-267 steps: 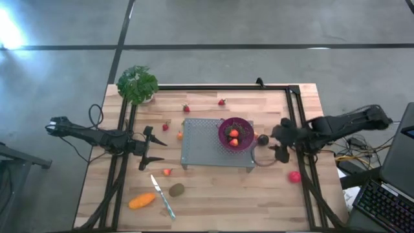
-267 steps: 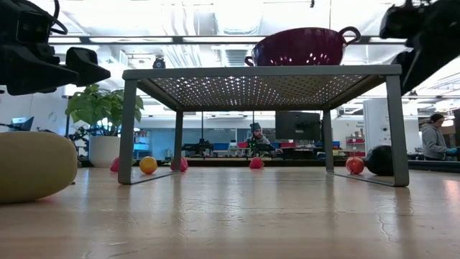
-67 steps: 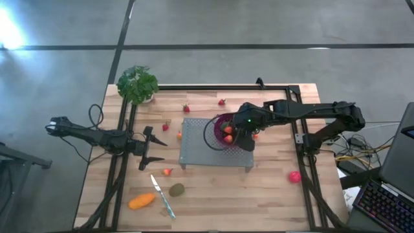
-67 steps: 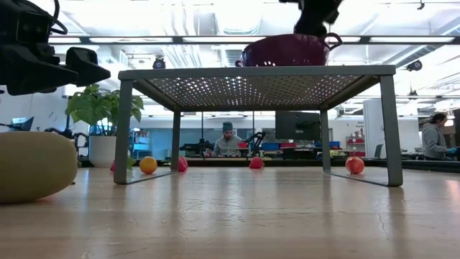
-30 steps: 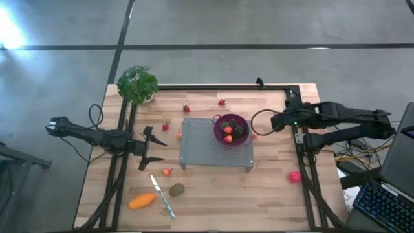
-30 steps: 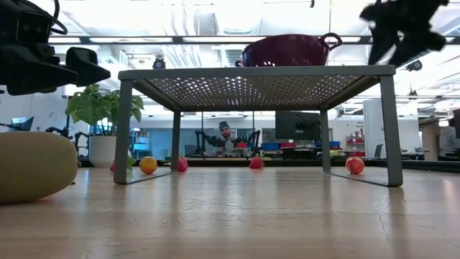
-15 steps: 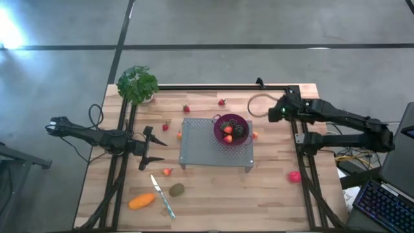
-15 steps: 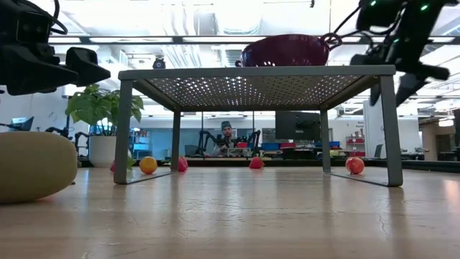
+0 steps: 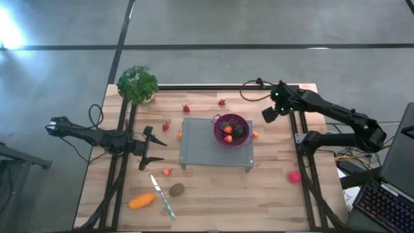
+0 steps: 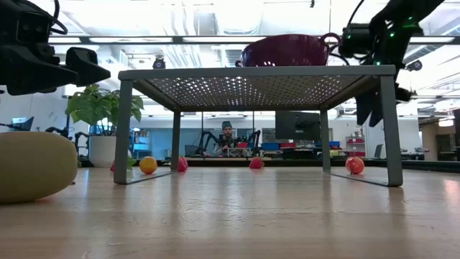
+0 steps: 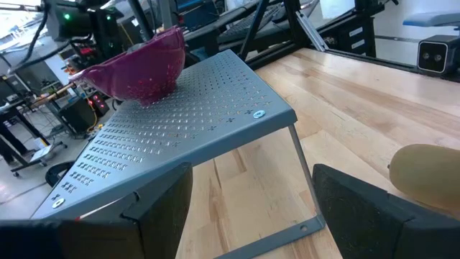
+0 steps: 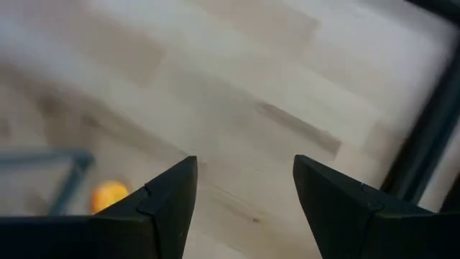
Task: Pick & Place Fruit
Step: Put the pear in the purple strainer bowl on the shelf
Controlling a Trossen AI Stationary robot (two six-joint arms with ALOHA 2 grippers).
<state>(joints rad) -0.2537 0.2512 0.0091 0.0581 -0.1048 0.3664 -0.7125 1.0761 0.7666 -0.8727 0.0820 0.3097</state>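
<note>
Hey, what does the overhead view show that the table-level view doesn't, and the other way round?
Only the overhead view shows the fruit inside the purple bowl, the knife, the orange fruit near the table's front edge and the pink-red ball on the right side. Only the table-level view shows the room behind the table, with a person seated far back, and the space under the metal rack. Both show the rack with the bowl on it, the potted plant, strawberries lying on the table, and the right end effector open and empty.
</note>
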